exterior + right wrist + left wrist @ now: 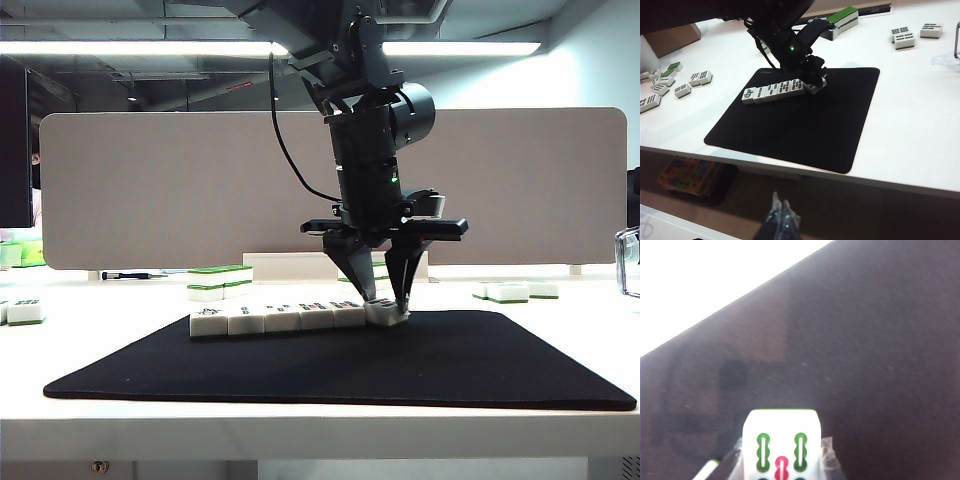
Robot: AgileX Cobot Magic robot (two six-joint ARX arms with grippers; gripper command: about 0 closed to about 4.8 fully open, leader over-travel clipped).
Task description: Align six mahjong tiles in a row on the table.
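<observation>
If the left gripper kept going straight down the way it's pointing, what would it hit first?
The left gripper points down at the black mat, shut on a mahjong tile at the right end of the row of tiles. The tile looks already at the mat, so it would press into the mat first.

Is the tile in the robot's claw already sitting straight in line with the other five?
No: the sixth tile, clamped in the left gripper, sits skewed at the end of the row of five on the black mat.
</observation>
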